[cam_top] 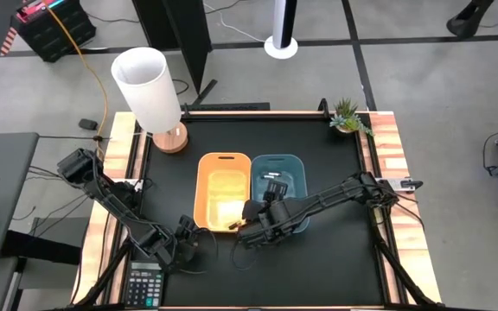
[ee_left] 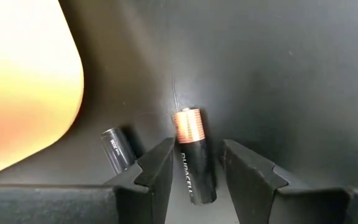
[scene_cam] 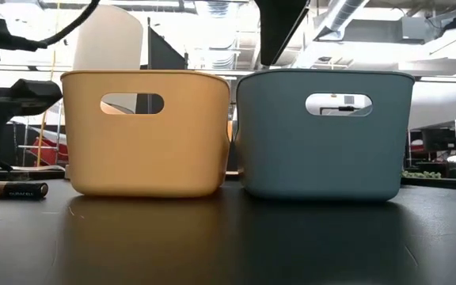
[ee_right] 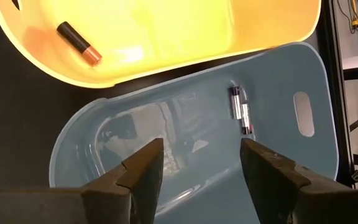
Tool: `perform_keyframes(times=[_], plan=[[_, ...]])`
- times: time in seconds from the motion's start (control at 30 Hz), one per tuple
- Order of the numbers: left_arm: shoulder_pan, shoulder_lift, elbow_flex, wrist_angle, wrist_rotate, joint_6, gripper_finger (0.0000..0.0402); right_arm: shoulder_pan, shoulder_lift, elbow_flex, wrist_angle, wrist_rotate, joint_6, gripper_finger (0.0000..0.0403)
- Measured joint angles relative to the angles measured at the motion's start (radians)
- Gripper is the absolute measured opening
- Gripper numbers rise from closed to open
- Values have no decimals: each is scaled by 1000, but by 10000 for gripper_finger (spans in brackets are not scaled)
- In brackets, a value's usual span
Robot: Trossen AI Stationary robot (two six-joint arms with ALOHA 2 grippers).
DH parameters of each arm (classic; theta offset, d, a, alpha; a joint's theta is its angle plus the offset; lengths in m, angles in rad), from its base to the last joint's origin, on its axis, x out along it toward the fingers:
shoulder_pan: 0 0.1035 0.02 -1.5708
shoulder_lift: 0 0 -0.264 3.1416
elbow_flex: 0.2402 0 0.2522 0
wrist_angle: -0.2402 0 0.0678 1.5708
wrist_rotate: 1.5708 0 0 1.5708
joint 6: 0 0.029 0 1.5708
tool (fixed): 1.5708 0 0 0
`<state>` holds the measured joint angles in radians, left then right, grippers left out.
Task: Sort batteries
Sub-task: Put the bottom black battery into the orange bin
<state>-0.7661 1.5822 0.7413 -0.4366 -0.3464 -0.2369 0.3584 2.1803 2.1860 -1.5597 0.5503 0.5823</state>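
Note:
In the left wrist view my open left gripper (ee_left: 197,150) is low over the table, with a finger on each side of a black and copper battery (ee_left: 192,163) that lies flat on the black mat. A second dark battery (ee_left: 118,150) lies beside it, near the orange bin's wall (ee_left: 23,81). From above, this gripper (cam_top: 188,238) is left of the orange bin (cam_top: 224,192). My open right gripper (ee_right: 201,155) hovers empty over the blue bin (ee_right: 135,143). That bin holds two silvery batteries (ee_right: 241,111), and the orange bin holds a copper-tipped one (ee_right: 78,43).
The two bins stand side by side mid-table, orange (scene_cam: 145,134) left of blue (scene_cam: 323,134). Batteries (scene_cam: 22,190) lie on the mat left of the orange bin. A grey calculator (cam_top: 145,285) sits at the near-left corner, a lamp (cam_top: 150,91) far left, a small plant (cam_top: 348,117) far right.

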Motion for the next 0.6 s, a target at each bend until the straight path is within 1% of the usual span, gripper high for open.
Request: perform_keyframes(times=[0.1,0.17,0.37,0.6], plan=[[6,1,-1,0,13,-22,130,0,0,0,1,0,0,226],[7,2,-1,0,20,-33,115,-1,0,0,1,0,0,226],[6,3,-2,0,30,-38,36,-1,0,0,3,0,3,226],[6,4,7,-7,31,-42,35,-1,0,0,3,0,3,226]])
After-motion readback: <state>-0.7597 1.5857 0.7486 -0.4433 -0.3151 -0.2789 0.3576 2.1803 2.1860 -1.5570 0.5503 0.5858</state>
